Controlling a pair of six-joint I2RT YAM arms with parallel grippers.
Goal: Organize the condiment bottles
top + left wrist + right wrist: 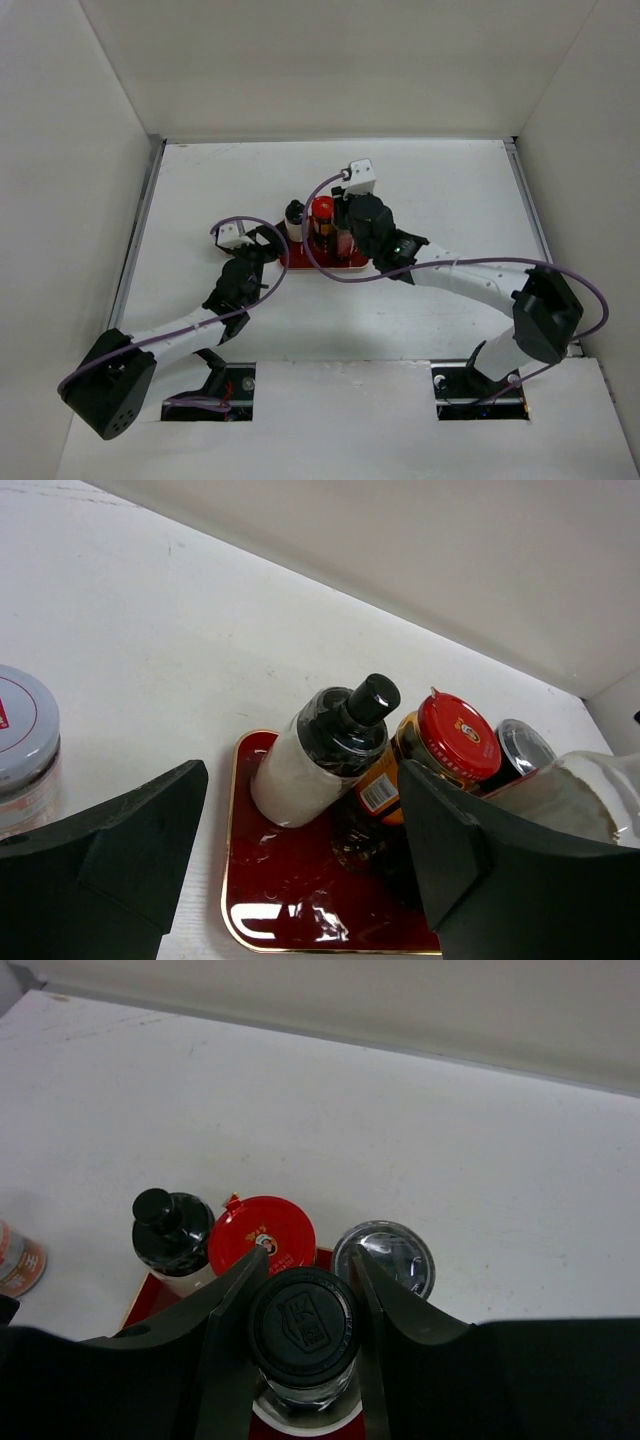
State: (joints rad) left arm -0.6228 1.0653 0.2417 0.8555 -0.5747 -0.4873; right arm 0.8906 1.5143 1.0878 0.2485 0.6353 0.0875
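A red tray (340, 265) lies mid-table. On it stand a white bottle with a black cap (320, 755) (172, 1230), a red-lidded jar (455, 735) (262, 1235) and a grey-lidded jar (525, 748) (385, 1255). My right gripper (306, 1290) (350, 238) is shut on the cap of the taller clear black-capped bottle (305, 1325), whose base is over the tray's near side. My left gripper (300, 870) (272, 245) hangs open over the tray's left end (290, 900), holding nothing. A white-lidded jar (25, 740) (15, 1255) stands on the table left of the tray.
White walls (90, 150) close in the table on the left, back and right. Purple cables (320, 270) loop from both wrists near the tray. The arm bases sit in cut-outs at the near edge (210, 385).
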